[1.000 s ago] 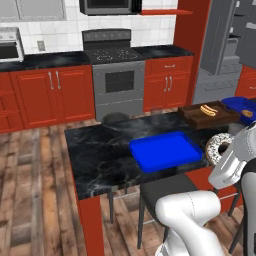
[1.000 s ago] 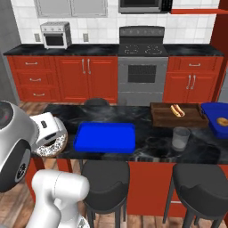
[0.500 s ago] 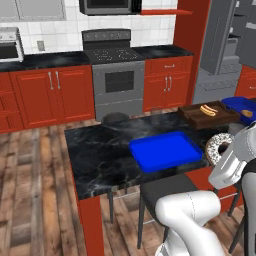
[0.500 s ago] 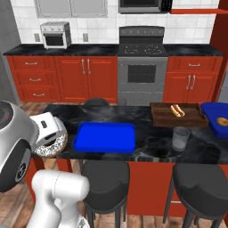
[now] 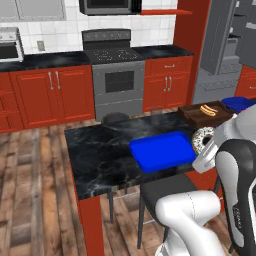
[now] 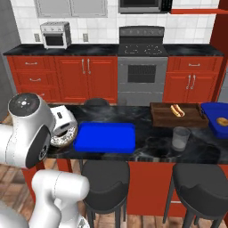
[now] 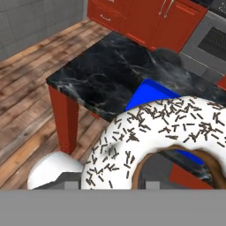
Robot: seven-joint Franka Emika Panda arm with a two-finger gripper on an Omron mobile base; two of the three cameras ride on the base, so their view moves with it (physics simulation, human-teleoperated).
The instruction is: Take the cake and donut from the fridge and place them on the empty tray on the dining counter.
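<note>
The donut [image 7: 132, 132], white icing with dark sprinkles, looms large in the hand view. My gripper [image 6: 62, 132] is shut on it, and the donut covers the fingertips. It hangs at the near edge of the dining counter [image 6: 151, 147], just left of the blue tray [image 6: 104, 137] in the right base view. In the left base view the donut [image 5: 202, 138] sits at the tray's [image 5: 162, 149] right end, held by my gripper [image 5: 206, 149]. Nothing lies in the tray [image 7: 152, 93]. The grey fridge [image 5: 225, 45] stands at the back right, door open.
On the counter, right of the tray, are a dark brown board with a hot dog [image 6: 178, 115], a glass [image 6: 180, 138] and a blue bowl [image 6: 217, 120]. Two dark stools [image 6: 104, 182] [image 6: 200, 187] stand at the near side. The stove [image 6: 142, 67] and red cabinets line the far wall.
</note>
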